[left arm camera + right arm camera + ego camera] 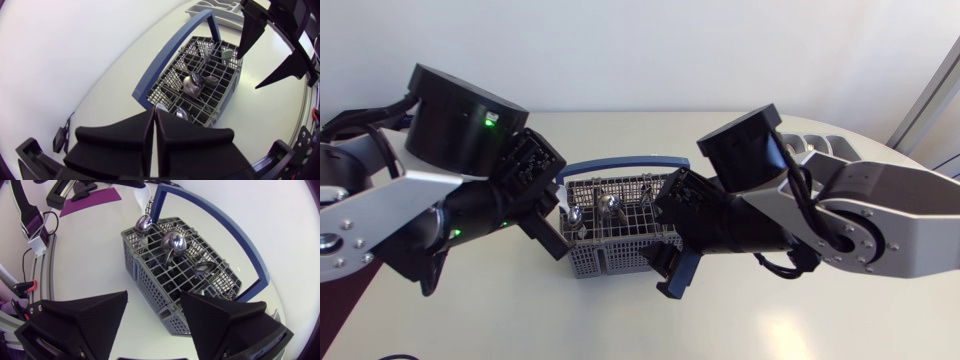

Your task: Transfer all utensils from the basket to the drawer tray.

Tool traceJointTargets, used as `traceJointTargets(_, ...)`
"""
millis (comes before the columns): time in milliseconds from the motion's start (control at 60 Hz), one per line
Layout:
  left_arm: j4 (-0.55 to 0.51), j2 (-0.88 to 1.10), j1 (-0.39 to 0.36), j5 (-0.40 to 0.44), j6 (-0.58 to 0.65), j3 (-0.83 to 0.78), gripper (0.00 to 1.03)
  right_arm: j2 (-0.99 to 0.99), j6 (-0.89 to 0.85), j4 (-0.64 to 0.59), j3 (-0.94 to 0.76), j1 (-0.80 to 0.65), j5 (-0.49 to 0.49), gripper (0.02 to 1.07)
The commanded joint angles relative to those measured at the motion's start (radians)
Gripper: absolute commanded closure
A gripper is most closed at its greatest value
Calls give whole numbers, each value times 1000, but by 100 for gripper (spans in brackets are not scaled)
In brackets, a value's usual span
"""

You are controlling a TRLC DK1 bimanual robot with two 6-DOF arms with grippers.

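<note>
Looking at this, the job has barely started. Several spoons (172,242) stand in the basket (600,260), which sits mid-bench. The drawer tray (817,142), out by the far right corner, shows nothing in the bit I can see.

Only the left tool holds anything. The left tool (152,120) is pinched shut on a white utensil, hovering just beside the basket's left end. The right tool (154,296) is spread wide at the other end.

Room-wise it's tight: both tools crowd the basket, and the blue handle (615,163) stands along its far side. There's bare bench toward the front edge, I'd say.
</note>
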Motion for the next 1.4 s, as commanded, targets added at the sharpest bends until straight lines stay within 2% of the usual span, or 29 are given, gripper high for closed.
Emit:
traceJointTargets(0,13,-34,-13,-4,46,-23,100,16,-14,12,-24,13,7,26)
traceJointTargets(333,63,-126,-13,-4,156,-38,100,16,-29,15,-23,20,8,20)
traceJointTargets(633,72,-220,-23,2,179,-40,100,-3,-35,36,-23,22,7,17)
traceJointTargets(917,93,-211,4,128,-8,-10,100,-70,-40,135,-24,34,25,17)
traceJointTargets(1133,96,-118,92,269,-171,60,100,-70,-75,239,-17,99,140,18)
traceJointTargets(1267,98,-66,102,311,-237,89,100,-35,-117,313,-9,126,217,18)
traceJointTargets(1317,98,-49,104,330,-257,102,100,-24,-129,337,-7,135,241,22)
traceJointTargets(1383,89,-25,107,357,-281,118,100,1,-143,357,2,137,257,23)
